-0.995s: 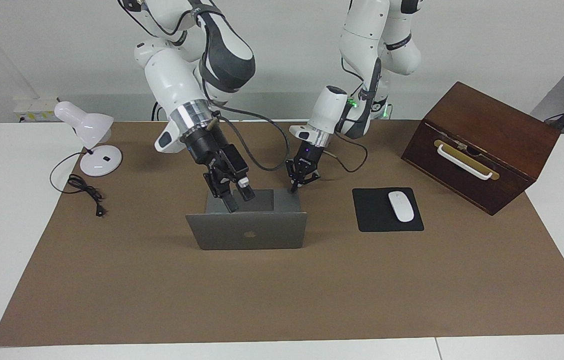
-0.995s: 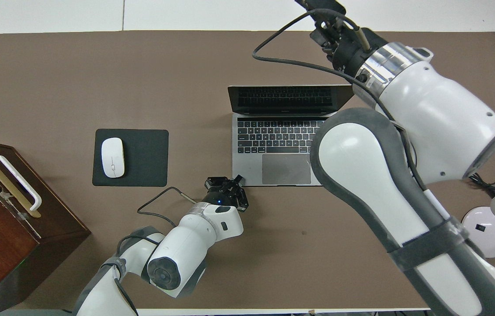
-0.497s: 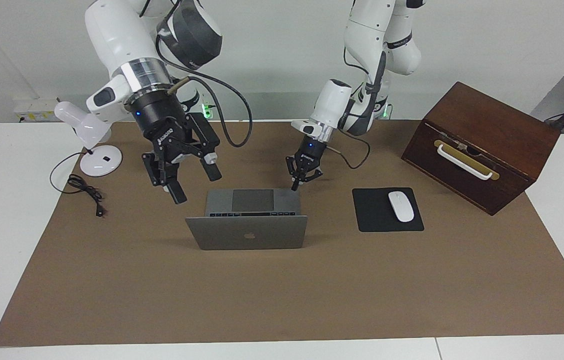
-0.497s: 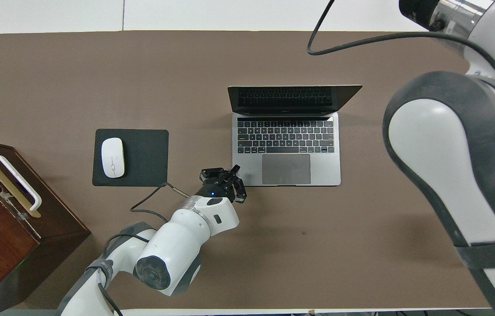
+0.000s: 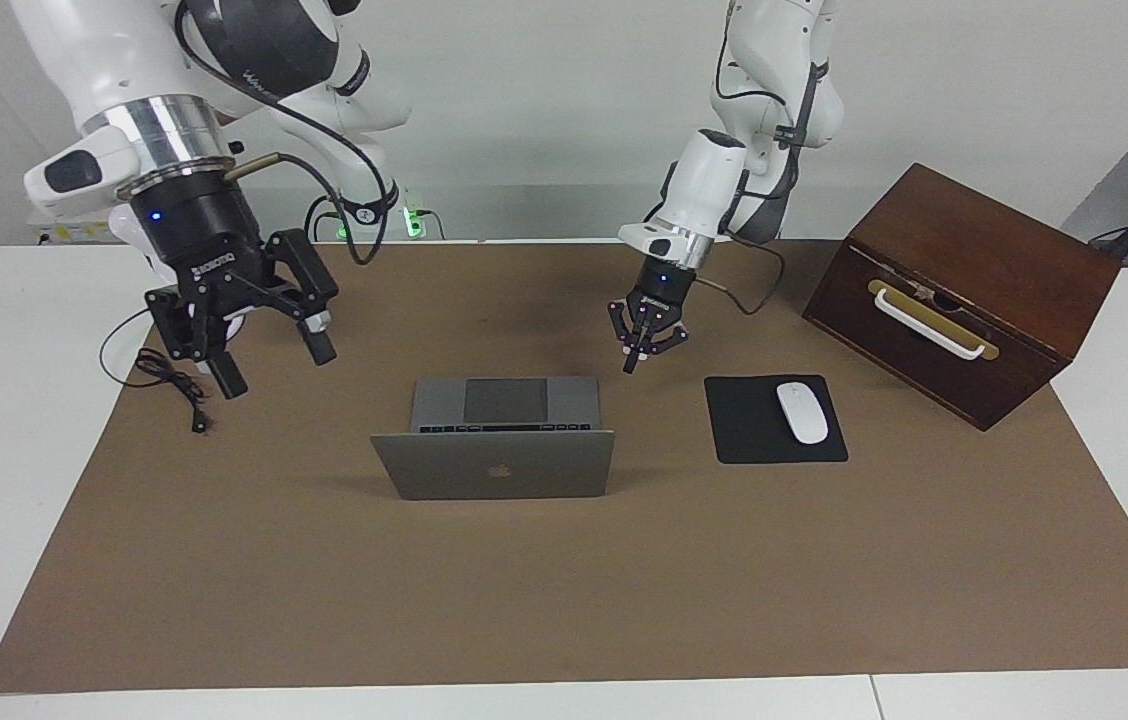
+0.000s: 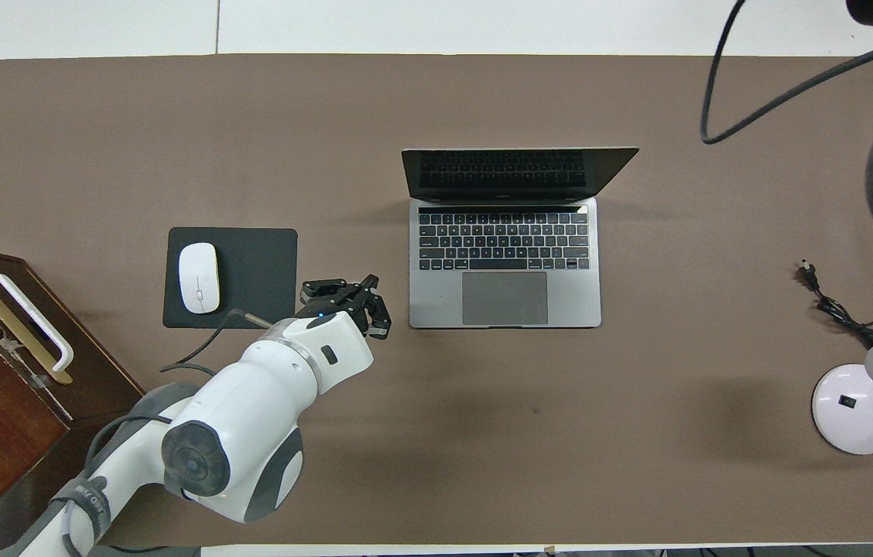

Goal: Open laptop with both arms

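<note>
The silver-grey laptop [image 5: 494,465] stands open in the middle of the brown mat, its lid upright with the apple logo facing away from the robots and its keyboard deck [image 6: 504,298] lying flat. My left gripper [image 5: 630,364] hangs shut and empty well above the mat, between the laptop and the mouse pad; the overhead view shows it [image 6: 368,283] beside the deck's corner, clear of it. My right gripper [image 5: 274,365] is raised and open, holding nothing, over the mat toward the right arm's end, well off the laptop.
A black mouse pad [image 5: 744,425] with a white mouse [image 5: 802,412] lies beside the laptop. A brown wooden box [image 5: 964,280] with a white handle stands at the left arm's end. A white desk lamp [image 6: 854,402] and its cable [image 5: 174,385] sit at the right arm's end.
The right gripper lifted off the laptop and swung out toward the lamp, still open. The left gripper left the deck's corner and drew toward the mouse pad. The lid stayed up.
</note>
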Tool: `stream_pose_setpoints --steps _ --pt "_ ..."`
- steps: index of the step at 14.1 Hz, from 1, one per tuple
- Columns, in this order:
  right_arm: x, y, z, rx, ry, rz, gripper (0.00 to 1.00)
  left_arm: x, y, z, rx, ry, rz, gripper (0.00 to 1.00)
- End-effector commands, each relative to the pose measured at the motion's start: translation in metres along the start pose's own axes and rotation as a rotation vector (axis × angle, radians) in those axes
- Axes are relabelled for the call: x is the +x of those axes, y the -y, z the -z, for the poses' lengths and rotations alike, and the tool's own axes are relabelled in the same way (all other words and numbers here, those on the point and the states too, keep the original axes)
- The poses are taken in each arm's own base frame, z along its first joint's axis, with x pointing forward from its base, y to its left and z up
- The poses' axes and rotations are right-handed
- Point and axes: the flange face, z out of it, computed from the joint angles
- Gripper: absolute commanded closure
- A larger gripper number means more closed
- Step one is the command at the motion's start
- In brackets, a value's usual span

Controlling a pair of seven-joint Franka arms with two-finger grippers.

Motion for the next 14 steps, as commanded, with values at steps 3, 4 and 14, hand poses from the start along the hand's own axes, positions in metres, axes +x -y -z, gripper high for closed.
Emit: stream_pose_setpoints --steps 3,4,14 --pt "-0.025 -0.046 0.028 -0.250 0.269 0.079 0.00 0.069 0.057 0.073 0.006 0.168 0.009 1.00" --pt "-0.032 -0.053 0.038 -0.296 0.321 0.079 0.00 0.084 0.070 0.089 0.009 0.199 0.020 1.00" --pt "-0.113 -0.133 0.036 -0.347 0.433 0.008 0.00 0.128 0.181 0.203 0.151 0.381 0.142 0.00"
